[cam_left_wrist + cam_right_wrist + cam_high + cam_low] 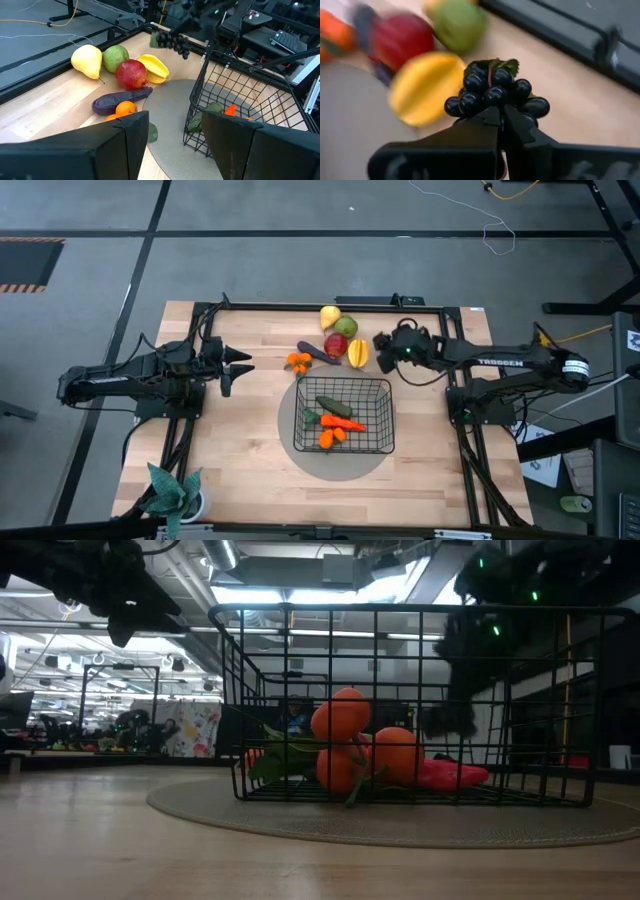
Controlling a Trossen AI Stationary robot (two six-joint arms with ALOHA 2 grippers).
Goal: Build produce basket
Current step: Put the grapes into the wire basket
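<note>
the right pincer (500,117) is clamped on a bunch of dark grapes (495,92), its two fingers pressed together at the bunch's lower edge, and holds the bunch lifted off the worktop (240,440). in the high view this pincer (385,350) sits at the far right of the fruit cluster, just beside the yellow ridged fruit (358,353). the left wrist view shows the grapes (172,41) hanging above the wood beyond the basket's far corner.

the black wire basket (385,442) stands on a round grey mat (340,465) at the middle of the worktop. inside it lie a green cucumber (333,407), a carrot (345,423) and small oranges (327,438); in the low view the oranges (340,715) sit heaped against the mesh.

outside the basket, toward the far edge, rest a yellow pear (329,316), a green apple (346,328), a red apple (336,345), a purple eggplant (318,353) and another cluster of small oranges (298,362), all close together.

the left pincer (240,367) hovers over bare wood to the left of the fruit, fingers spread and gripping nothing. a green potted plant (172,492) stands at the near left corner.
</note>
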